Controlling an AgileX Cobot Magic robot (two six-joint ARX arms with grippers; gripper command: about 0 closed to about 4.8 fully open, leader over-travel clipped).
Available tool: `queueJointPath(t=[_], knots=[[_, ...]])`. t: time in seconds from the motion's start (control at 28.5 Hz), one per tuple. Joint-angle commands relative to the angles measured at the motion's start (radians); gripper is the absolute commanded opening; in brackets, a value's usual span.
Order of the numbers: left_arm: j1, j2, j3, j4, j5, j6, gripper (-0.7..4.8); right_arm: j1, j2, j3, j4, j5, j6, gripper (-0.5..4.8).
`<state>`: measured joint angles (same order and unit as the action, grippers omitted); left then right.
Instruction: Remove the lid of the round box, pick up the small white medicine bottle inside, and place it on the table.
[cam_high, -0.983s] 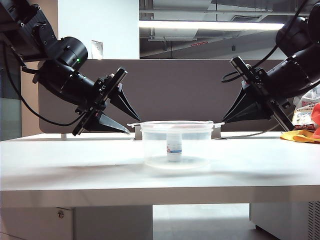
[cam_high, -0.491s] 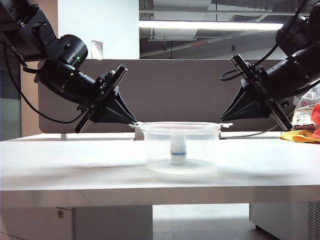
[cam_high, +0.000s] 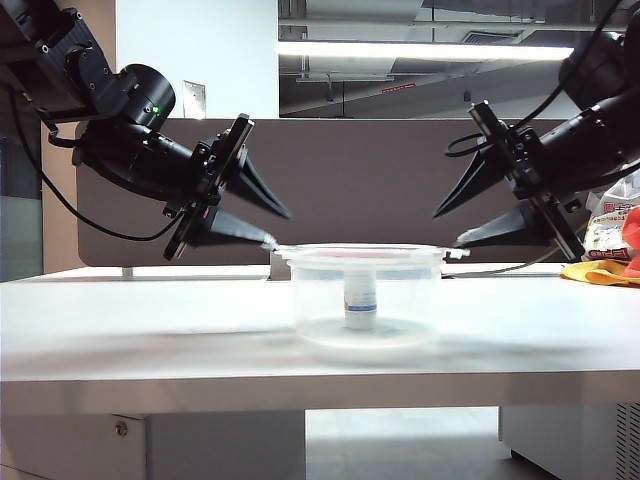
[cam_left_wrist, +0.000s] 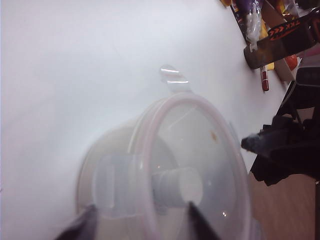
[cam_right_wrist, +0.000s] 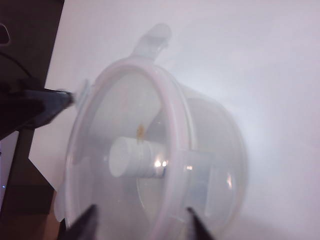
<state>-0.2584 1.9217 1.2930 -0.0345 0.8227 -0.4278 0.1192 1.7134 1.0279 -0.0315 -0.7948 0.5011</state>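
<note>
Though our large white flat-topped bench (cam_high: 150, 330) is unchanged, the clear round plastic tub (cam_high: 367, 300) has slid rightward, thin clear lid (cam_high: 360, 252) still on, small white bottle (cam_high: 359, 300) inside; left pincer (cam_high: 270, 226) and right pincer (cam_high: 447, 226), shut before, now gape at the lid's tabs, unlatching unfinished.

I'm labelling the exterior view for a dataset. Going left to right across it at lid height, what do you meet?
left gripper → the lid on the round box, with the small white medicine bottle inside → right gripper → yellow cloth at the table edge.
</note>
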Motion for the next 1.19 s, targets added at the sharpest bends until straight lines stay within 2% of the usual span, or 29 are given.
queueJointPath(t=[0.04,0.32,0.56,0.81,0.88,0.91,0.95,1.19], knots=[[0.001,-0.002,0.002,-0.004,0.004,0.001,2.15,-0.034,-0.005,0.004,0.013,-0.016,0.006,2.17],[0.001,-0.002,0.002,-0.008,-0.026,0.001,2.15,-0.051,-0.003,0.003,0.019,0.086,0.008,2.16],[0.001,-0.002,0.002,-0.009,-0.017,0.001,2.15,-0.046,0.010,0.003,0.032,0.086,0.008,2.16],[0.001,-0.002,0.002,-0.011,-0.014,0.001,2.15,0.002,0.057,0.003,0.060,0.052,0.024,2.15],[0.002,-0.002,0.002,-0.020,-0.014,0.001,2.15,0.013,0.059,0.003,0.068,0.060,0.027,1.82],[0.002,-0.002,0.002,-0.028,-0.014,0.002,2.15,0.016,0.059,0.003,0.078,0.058,0.027,1.23],[0.002,-0.002,0.002,-0.032,-0.014,0.008,2.15,0.016,0.059,0.003,0.083,0.056,0.027,1.09],[0.002,-0.002,0.002,-0.042,-0.014,0.032,2.15,0.016,0.059,0.003,0.090,0.056,0.027,1.02]])
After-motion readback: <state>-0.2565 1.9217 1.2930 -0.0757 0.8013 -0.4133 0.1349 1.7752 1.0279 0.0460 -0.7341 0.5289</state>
